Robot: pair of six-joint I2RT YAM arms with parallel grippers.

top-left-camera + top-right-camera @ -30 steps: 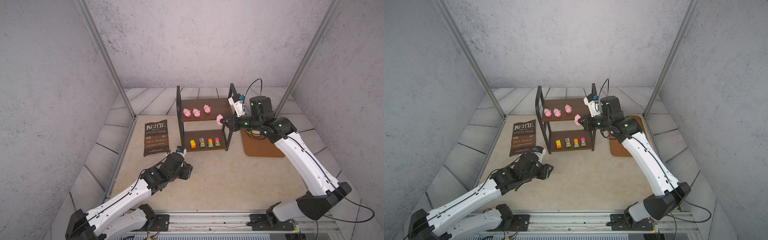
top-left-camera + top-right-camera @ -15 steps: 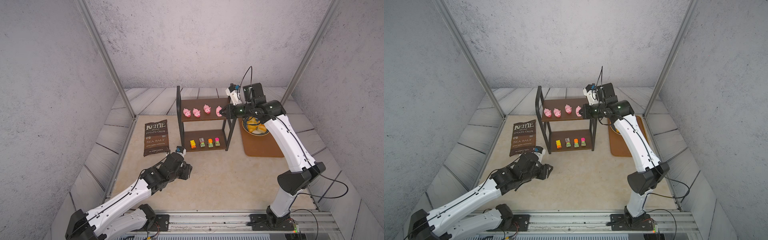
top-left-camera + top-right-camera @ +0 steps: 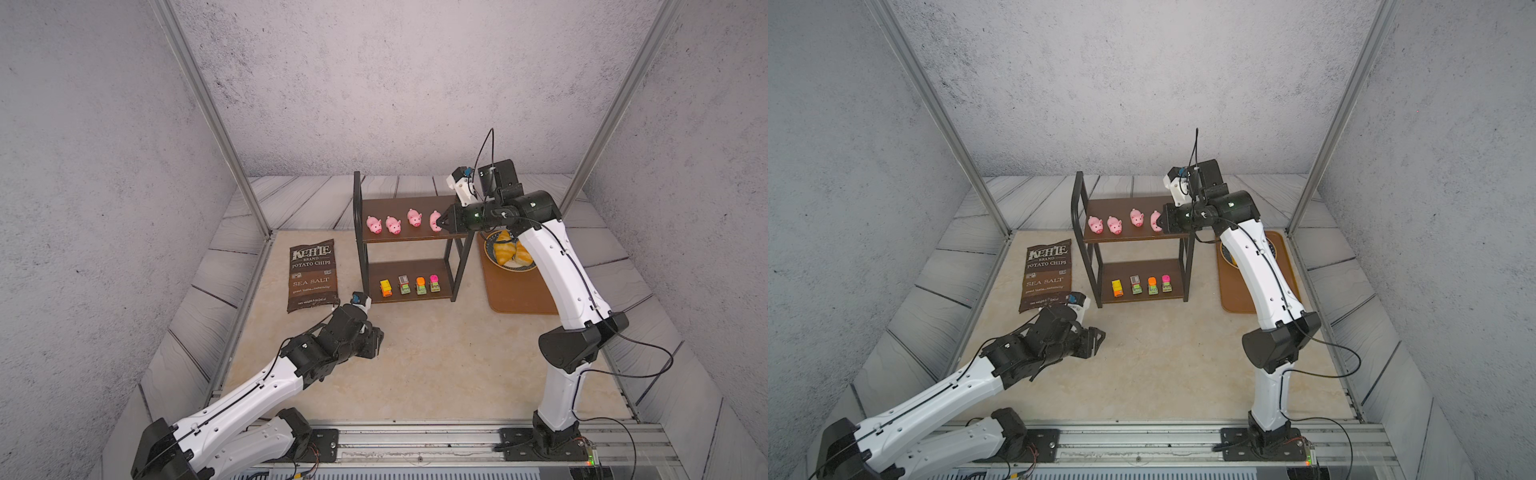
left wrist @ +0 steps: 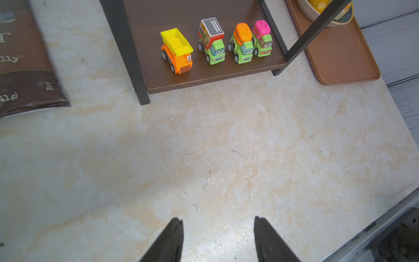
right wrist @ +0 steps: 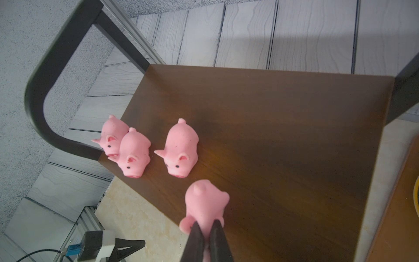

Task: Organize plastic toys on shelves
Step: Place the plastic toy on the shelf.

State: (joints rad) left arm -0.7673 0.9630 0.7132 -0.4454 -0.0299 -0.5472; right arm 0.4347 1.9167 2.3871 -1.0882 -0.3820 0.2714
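Above the dark wooden rack's top front edge, your right gripper pinched a pink plastic pig; lowering and releasing looked next. Your left gripper gaped, empty.

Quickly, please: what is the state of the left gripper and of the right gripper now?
Left gripper: open, holding nothing.
Right gripper: closed on a pink pig, at the top shelf.
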